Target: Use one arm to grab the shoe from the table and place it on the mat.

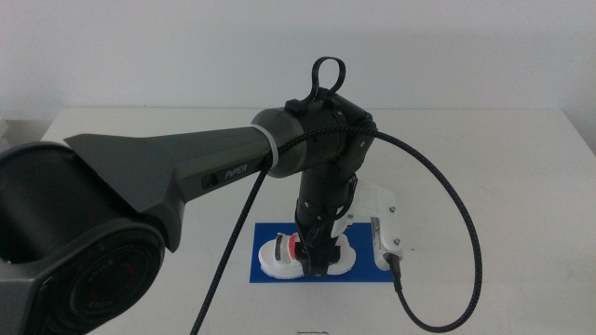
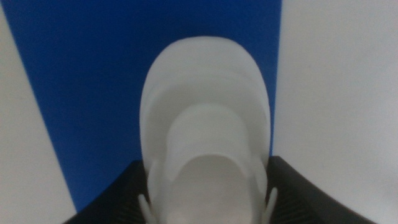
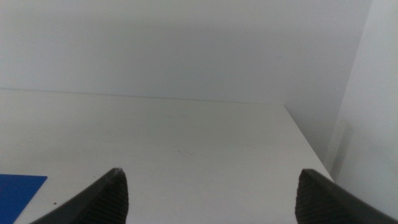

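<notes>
The left arm (image 1: 186,172) reaches from the left over the dark-blue mat (image 1: 264,272). Its gripper (image 1: 314,263) points down, with the white block (image 1: 382,223) beside it. The white shoe (image 1: 279,258), its red strap showing, sits on the mat between the jaws. In the left wrist view the two dark jaws press on both sides of the shoe (image 2: 205,93), with the mat (image 2: 81,74) under it; the left gripper (image 2: 208,183) is shut on the shoe. The right gripper (image 3: 214,199) is open and empty, away from the mat, out of the middle view.
The white table (image 1: 140,121) spreads around the mat. A black cable (image 1: 456,214) loops out to the right of the left arm. The right wrist view shows bare table (image 3: 186,137), a corner of the mat (image 3: 18,186) and the table's far edge against a wall.
</notes>
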`<act>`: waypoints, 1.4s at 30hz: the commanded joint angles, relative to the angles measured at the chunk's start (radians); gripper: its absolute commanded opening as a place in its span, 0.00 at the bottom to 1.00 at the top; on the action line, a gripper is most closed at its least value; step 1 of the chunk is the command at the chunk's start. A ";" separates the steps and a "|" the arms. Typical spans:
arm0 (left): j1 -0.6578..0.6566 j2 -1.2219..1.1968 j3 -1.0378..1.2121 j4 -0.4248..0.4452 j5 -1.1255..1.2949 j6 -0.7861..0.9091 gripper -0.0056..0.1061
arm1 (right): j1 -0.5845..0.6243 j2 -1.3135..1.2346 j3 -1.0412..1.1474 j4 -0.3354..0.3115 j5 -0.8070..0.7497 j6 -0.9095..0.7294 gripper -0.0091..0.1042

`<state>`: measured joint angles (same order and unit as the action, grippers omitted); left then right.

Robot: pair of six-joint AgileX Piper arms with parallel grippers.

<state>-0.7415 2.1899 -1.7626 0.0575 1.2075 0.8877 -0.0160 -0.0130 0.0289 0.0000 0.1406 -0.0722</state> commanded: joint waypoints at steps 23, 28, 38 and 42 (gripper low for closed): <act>-0.004 -0.068 -0.030 -0.006 -0.061 -0.026 0.89 | 0.002 -0.019 -0.019 -0.009 -0.076 -0.004 0.91; 0.007 -0.129 -0.049 -0.006 0.046 -0.066 0.89 | 0.002 -0.019 -0.019 -0.009 -0.076 -0.004 0.91; 0.120 -0.377 -0.085 -0.078 0.112 -0.265 0.89 | 0.002 -0.019 -0.019 -0.009 -0.076 -0.004 0.91; 0.205 -0.464 -0.072 -0.105 0.112 -0.281 0.89 | 0.002 -0.019 -0.019 -0.009 -0.076 -0.004 0.91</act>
<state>-0.5671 1.8127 -1.8142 -0.0200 1.2342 0.6247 -0.0160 -0.0130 0.0289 0.0000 0.1406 -0.0722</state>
